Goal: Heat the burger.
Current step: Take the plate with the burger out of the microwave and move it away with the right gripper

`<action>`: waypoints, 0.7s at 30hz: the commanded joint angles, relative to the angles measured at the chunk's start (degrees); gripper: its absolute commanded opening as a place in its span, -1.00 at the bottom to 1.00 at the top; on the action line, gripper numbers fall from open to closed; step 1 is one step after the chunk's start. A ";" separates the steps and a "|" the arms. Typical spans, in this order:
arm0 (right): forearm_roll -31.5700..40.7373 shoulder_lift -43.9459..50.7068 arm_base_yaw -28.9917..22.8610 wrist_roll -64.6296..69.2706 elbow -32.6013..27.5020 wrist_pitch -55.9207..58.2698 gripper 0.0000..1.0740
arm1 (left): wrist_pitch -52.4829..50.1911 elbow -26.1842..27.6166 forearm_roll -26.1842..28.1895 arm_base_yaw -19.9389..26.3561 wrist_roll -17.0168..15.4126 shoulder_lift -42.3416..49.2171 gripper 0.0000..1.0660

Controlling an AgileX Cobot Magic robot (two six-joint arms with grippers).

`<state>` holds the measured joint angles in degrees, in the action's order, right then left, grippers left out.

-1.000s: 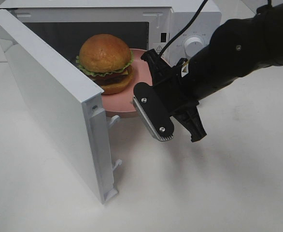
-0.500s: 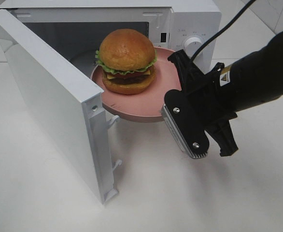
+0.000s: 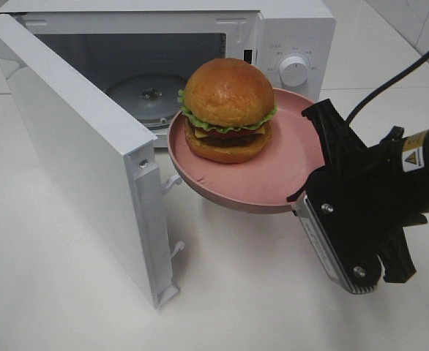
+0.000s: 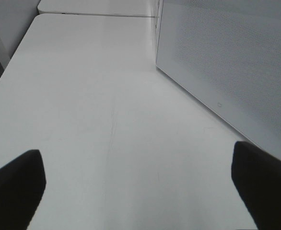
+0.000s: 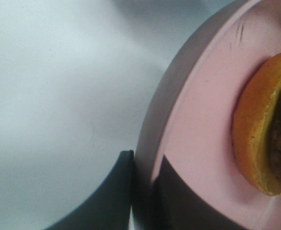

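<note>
Open microwave door (image 3: 75, 146) swung out toward the camera at far left, blocking the left part of the cavity; only the grey turntable (image 3: 150, 95) and part of the back wall visible behind it. Left arm nowhere in the high view. From the left wrist camera, just two dark fingertips (image 4: 13, 184) at the picture's lower corners, far apart, nothing between them but bare white table (image 4: 107, 120), with the perforated door panel (image 4: 236, 62) alongside; left gripper (image 4: 140, 191) spread wide and empty.

Toward the middle, burger (image 3: 229, 110) seated on the pink plate (image 3: 229, 186), both outside the microwave, lifted clear of the table in front of the opening. Plate tilted slightly, far rim hidden behind the bun.

At right, right gripper (image 3: 310, 194) pinched narrow on the plate's right-hand rim; the contact itself masked by the black finger body in the high view, but plain in the wrist view, where dark pads (image 5: 116, 191) clamp the rim on both sides. Burger cut off there, only bottom bun and patty edge showing. Arm cropped by the picture's right edge.

Compared with a second ago: plate and burger then inside the cavity over the turntable, now drawn out and to the right; turntable newly uncovered; door unmoved
</note>
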<state>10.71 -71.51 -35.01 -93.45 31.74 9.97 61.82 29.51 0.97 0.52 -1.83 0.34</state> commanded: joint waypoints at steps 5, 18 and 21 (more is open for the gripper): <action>-3.84 7.10 0.23 6.76 -3.44 -2.52 -1.00 | -0.29 0.06 0.00 0.23 0.17 0.86 0.83; -13.87 16.79 0.23 20.80 -6.82 4.53 -1.00 | -0.29 0.06 0.00 0.23 0.17 0.86 0.83; -17.70 18.79 0.23 25.78 -6.82 7.10 -1.00 | -0.29 0.06 0.00 0.23 0.17 0.86 0.83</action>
<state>-2.75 -55.18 -35.01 -72.31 24.47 18.33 61.82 29.51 0.97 0.52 -1.83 0.34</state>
